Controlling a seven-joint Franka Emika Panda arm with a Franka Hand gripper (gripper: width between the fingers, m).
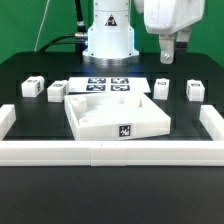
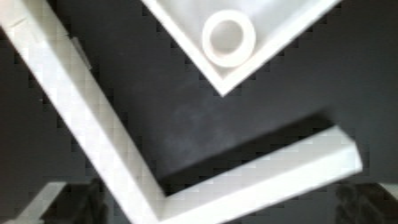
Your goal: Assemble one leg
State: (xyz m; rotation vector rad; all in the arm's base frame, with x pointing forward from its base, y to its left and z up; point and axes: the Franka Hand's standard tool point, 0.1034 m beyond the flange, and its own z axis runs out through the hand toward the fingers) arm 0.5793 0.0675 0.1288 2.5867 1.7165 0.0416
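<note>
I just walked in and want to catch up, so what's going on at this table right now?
A single robot arm is putting furniture together, but it holds nothing at the moment. Its gripper hangs in the air, jaws apparently apart and empty, roughly over bare table at the exterior view's right of the large white panel. Two legs lie on that side. A third leg and a fourth leg lie to the left of the panel. None is attached.
</note>
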